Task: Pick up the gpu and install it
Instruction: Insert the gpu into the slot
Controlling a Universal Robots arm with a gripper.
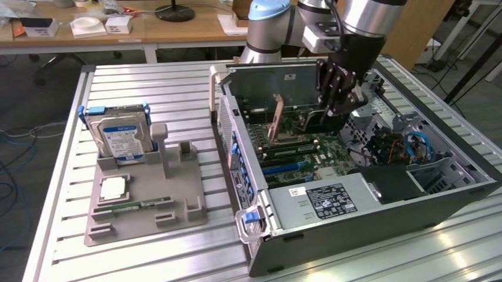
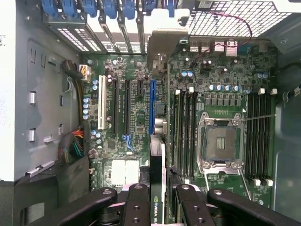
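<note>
My gripper (image 1: 335, 110) hangs inside the open computer case (image 1: 259, 247), shut on the gpu (image 1: 312, 121), which hangs below the fingers as a dark slab above the motherboard (image 1: 306, 155). In the wrist view the gpu (image 2: 157, 188) appears edge-on between the black fingers (image 2: 137, 207), a thin black card with a green logo, its silver end bracket (image 2: 162, 44) pointing toward the case's rear slot covers. The card runs just beside the blue expansion slot (image 2: 152, 106) and hovers above the board. My gripper (image 2: 162, 209) clamps it on both sides.
A grey holder (image 1: 145, 217) on the slatted table carries a silver hard drive (image 1: 119, 138), a white chip (image 1: 114, 188) and a green memory stick (image 1: 143, 204). In the case are the power supply (image 1: 321, 200), cables (image 1: 415, 147), memory slots (image 2: 186, 132) and an open processor socket (image 2: 222, 142).
</note>
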